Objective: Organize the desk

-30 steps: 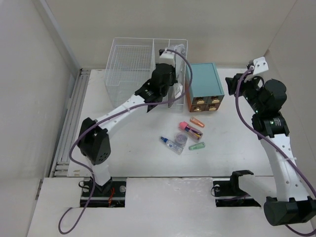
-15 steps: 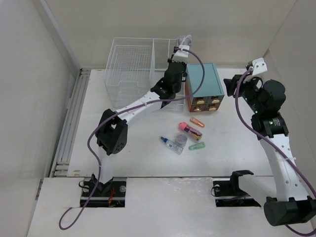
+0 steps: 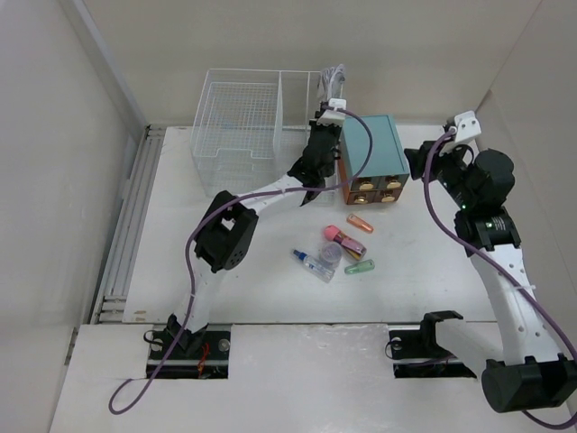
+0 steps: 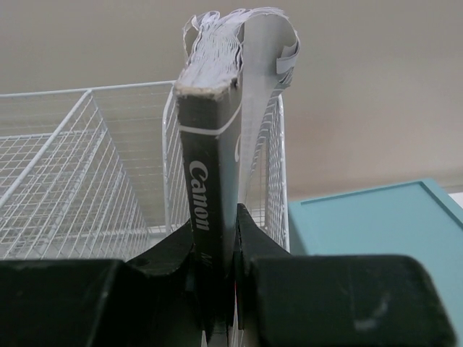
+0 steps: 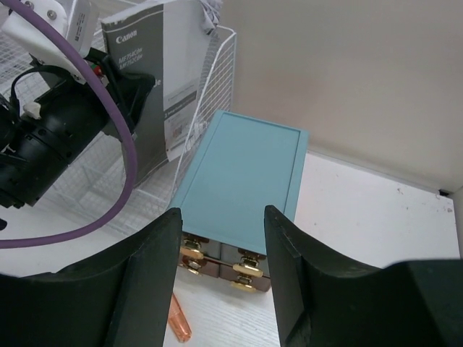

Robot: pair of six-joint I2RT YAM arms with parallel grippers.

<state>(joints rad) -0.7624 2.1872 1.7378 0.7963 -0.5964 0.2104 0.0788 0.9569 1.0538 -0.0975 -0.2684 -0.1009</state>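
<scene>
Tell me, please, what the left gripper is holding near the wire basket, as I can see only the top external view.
Observer: The left gripper is shut on a dark booklet with "Canon" printed on its spine, held upright with its pages fanned at the top.
Operator: Thank you. Is the right gripper carrying anything?
Observer: No. The right gripper is open with nothing between its fingers, and its wrist camera looks down on the teal-topped drawer box.
</scene>
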